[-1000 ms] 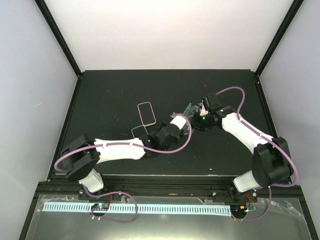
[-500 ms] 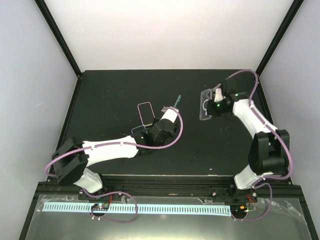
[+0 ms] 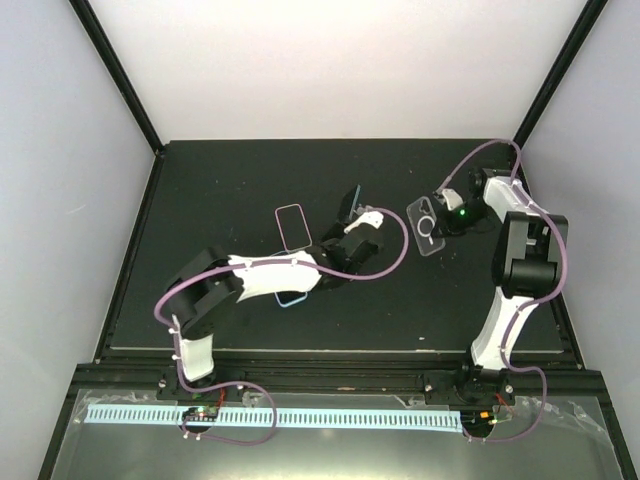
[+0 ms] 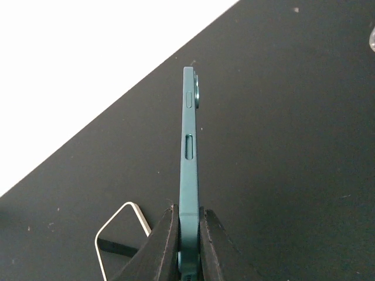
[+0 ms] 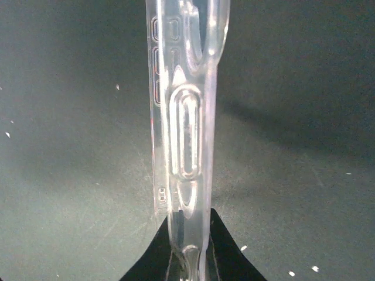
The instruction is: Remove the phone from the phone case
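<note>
On the left of the black table [image 3: 200, 180] lies a spare case [image 3: 292, 228] with a pale rim, and a blue-edged thing [image 3: 292, 299] pokes out from under the left arm nearer to me; I can't tell what it is.

Just right of the spare case, the left gripper [image 4: 188, 219] holds the teal phone [image 4: 188, 152] on edge, its fingers [image 4: 166, 234] pressed against the two flat faces at one end only. The phone is bare, already out of its case and, as far as I can judge, held off the table. Most of its length sticks out beyond the grip, so a quick swing or a jolt could make it pivot or slide out. If that happens it drops onto the table or the spare case below.

Further right, apart from the phone, the right gripper [image 5: 188, 252] pinches the clear case [image 5: 184, 117] by one end too. That plastic looks slick and bendy, so I'd expect a hard squeeze to buckle it and a soft one to let it twist free.

The two grippers sit near each other mid-table. A careless move inward could knock phone against case.
</note>
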